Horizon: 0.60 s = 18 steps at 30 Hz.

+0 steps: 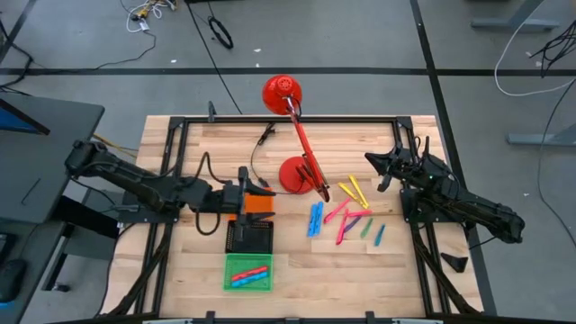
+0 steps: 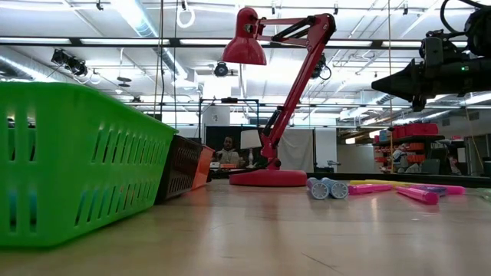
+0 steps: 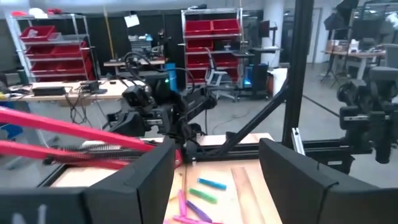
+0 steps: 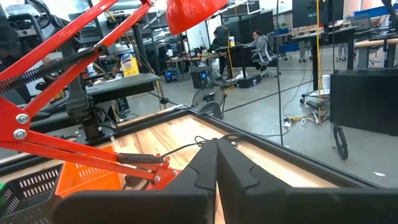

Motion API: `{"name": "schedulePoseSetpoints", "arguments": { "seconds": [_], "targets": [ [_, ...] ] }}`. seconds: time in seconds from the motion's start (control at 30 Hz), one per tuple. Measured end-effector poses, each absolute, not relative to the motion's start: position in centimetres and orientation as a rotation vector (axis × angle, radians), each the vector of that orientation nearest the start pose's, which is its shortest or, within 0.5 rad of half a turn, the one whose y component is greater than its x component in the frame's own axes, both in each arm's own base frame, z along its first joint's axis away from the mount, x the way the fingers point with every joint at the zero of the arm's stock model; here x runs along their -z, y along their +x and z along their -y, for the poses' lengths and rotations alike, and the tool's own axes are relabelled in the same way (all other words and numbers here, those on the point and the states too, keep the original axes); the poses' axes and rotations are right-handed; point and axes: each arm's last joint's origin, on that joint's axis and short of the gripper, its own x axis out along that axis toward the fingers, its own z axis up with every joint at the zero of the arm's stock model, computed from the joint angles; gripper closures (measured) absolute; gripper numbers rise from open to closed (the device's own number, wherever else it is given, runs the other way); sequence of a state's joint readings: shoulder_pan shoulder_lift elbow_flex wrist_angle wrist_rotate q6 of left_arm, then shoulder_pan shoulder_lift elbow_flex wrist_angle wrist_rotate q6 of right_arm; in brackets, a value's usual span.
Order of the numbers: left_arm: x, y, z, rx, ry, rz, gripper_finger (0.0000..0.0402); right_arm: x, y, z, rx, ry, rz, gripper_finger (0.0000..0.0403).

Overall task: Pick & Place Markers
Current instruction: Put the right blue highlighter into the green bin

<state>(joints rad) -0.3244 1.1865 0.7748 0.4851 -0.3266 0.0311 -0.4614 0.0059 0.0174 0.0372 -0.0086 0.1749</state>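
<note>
The markers [image 1: 346, 214], short thin sticks in blue, pink, yellow and green, lie scattered on the wooden table [image 1: 396, 270] right of the red desk lamp [image 1: 297, 144]; more lie inside the green slotted tray [image 1: 248, 273].

Bare wood surrounds the loose group toward the near edge.

The left gripper [image 1: 245, 202] hangs over the orange tray [image 1: 258, 204] and black tray [image 1: 248, 236], fingers [image 3: 149, 180] apart, holding nothing. The right gripper [image 1: 371, 160] is raised near the far right corner, fingers [image 4: 199, 171] pressed together, empty.

The green tray cuts off the low view's left side.
</note>
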Motion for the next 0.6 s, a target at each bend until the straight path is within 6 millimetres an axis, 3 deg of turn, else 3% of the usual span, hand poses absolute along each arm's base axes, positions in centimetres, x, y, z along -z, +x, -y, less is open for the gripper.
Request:
{"name": "schedulePoseSetpoints", "arguments": {
  "seconds": [0.6],
  "targets": [
    [-31.47, 25.1, 7.38, -0.021, -0.072, 0.089, 0.0165, -17.27, 8.69, 4.29, 0.447, 0.16, 0.087, 0.0392]
  ]
}}
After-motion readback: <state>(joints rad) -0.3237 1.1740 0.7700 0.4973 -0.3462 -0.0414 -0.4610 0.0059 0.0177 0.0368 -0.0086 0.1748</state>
